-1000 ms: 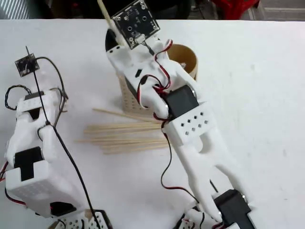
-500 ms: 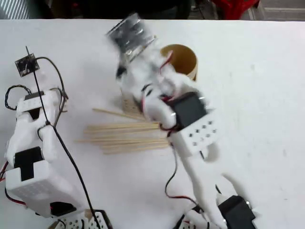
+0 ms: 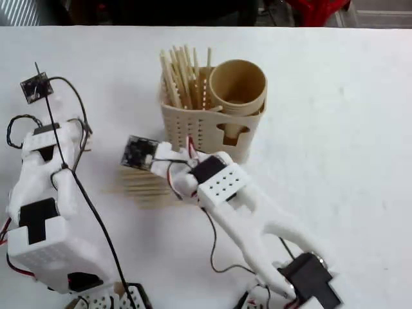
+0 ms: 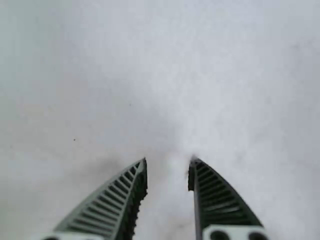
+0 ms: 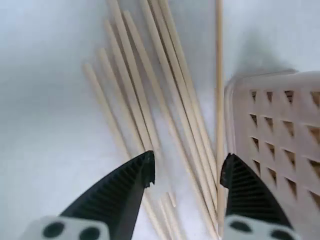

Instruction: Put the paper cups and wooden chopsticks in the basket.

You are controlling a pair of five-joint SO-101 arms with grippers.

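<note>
The pale plastic basket, its walls full of small holes, holds stacked paper cups in one side and a bunch of wooden chopsticks standing upright in the other. Loose chopsticks lie flat on the white table just beside the basket's wall, one running close along it. The right gripper hangs over them, jaws apart. The left gripper, well apart from the basket, is slightly parted over bare table.

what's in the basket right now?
Nested paper cups at one end of the basket, a bundle of wooden chopsticks standing at the other. Its walls hide the floor.
</note>
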